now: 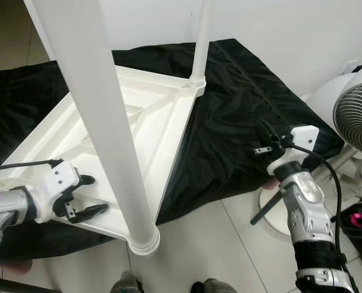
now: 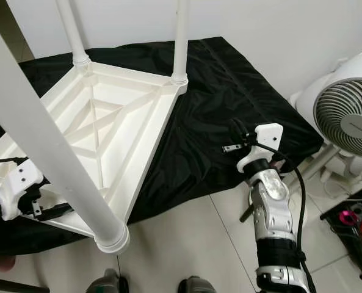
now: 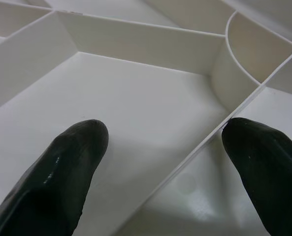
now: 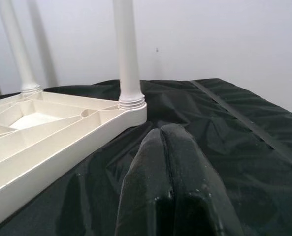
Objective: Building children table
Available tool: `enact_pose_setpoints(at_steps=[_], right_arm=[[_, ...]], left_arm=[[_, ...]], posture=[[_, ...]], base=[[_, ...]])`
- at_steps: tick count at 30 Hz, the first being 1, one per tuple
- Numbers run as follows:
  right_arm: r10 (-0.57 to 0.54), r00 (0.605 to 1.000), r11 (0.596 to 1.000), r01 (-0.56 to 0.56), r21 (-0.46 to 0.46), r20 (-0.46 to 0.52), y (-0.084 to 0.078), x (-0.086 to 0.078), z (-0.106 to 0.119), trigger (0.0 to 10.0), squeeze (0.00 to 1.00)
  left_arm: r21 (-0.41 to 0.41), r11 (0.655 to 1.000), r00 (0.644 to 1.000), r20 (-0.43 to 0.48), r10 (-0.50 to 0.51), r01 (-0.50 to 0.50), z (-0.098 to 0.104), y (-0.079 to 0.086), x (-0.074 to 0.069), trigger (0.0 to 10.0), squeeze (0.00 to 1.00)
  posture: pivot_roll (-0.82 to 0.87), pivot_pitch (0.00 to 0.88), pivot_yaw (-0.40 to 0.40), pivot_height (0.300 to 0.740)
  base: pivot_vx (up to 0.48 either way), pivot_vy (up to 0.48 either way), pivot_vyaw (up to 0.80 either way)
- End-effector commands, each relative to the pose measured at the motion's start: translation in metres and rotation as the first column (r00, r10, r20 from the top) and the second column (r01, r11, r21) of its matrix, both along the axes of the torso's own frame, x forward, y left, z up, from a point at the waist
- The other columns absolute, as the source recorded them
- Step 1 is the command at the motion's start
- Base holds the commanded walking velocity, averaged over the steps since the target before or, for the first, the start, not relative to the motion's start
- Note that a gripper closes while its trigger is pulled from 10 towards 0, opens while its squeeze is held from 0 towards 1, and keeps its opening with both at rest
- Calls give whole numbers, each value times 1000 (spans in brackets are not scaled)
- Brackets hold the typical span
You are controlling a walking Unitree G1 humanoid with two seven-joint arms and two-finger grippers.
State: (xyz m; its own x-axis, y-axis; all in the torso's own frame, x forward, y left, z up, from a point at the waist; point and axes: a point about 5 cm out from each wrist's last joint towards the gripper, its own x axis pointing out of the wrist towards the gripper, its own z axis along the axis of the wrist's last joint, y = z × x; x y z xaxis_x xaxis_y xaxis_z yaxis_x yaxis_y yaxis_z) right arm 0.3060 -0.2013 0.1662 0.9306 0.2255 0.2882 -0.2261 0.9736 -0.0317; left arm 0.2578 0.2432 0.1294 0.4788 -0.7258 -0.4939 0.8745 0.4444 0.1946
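At your far left, the left gripper (image 1: 86,196) reaches in from the side with its two black fingers (image 3: 62,172) spread apart, grasping nothing. It sits at the near edge of the tabletop (image 2: 116,116). In your left wrist view the fingers straddle a thin white rib (image 3: 195,152) on the underside of the top, one finger on each side of it, just above the plastic.

The tabletop is white and lies upside down on a black cloth (image 1: 242,122), ribbed underside facing up. Three white legs show, each standing upright in a corner socket. The nearest leg (image 1: 104,122) rises close to the camera and crosses your head views from top to bottom; its base sits at the corner nearest you, just right of the left gripper. A second leg (image 2: 72,33) stands at the far left corner, and a third (image 2: 180,39) at the far right corner.

Right of the table, the right gripper (image 1: 267,135) hovers over the bare cloth, well apart from the tabletop, fingers pressed together and empty.

At the far right edge, a white fan (image 2: 345,119) stands on the tiled floor (image 1: 211,244).
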Motion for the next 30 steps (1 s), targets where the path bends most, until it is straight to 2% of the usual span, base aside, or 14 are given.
enact_pose_setpoints(at_steps=[1,10,11,13,16,22,24,25,30], right_arm=[[-8,1000,1000,8,-10,-16,1,-2,-3,10000,0],[-63,998,998,63,-18,-24,-9,-10,-5,10000,0],[-71,997,997,70,-15,-25,-9,-11,-4,10000,0],[-73,997,997,73,-13,-26,-9,-11,-4,10000,0],[-76,997,997,76,-8,-29,-5,-11,-5,10000,0],[-75,996,997,76,8,-36,1,-10,-6,10000,0],[-75,996,997,76,8,-36,1,-10,-6,10000,0],[-74,997,997,75,24,-37,5,-8,-6,10000,0],[-61,997,997,62,36,-39,11,-6,-6,10000,0]], left_arm=[[9,1000,1000,-15,-27,27,-4,-2,2,10000,0],[-98,995,1000,15,21,-20,-6,-21,22,10000,0],[-129,991,999,29,39,-35,-5,-27,29,10000,0],[-140,989,998,38,48,-42,-4,-30,32,10000,0],[-182,977,989,72,126,-111,-1,-39,48,10000,0],[-173,967,966,144,214,-188,2,-44,66,10000,0],[-173,967,966,144,214,-188,2,-44,66,10000,0],[-174,957,952,161,259,-231,3,-46,76,10000,0],[-163,951,938,184,292,-264,3,-52,85,10000,0]], posture=[[-104,32,50,740],[-138,39,59,740],[-141,44,61,740],[-141,44,61,740],[-137,51,66,740],[-125,66,64,740],[-125,66,64,740],[-121,74,64,740],[-118,81,69,740]], base=[[0,0,0],[0,0,0],[0,0,0],[0,0,0],[0,0,0],[0,0,0],[0,0,0],[0,0,0],[0,0,0]])
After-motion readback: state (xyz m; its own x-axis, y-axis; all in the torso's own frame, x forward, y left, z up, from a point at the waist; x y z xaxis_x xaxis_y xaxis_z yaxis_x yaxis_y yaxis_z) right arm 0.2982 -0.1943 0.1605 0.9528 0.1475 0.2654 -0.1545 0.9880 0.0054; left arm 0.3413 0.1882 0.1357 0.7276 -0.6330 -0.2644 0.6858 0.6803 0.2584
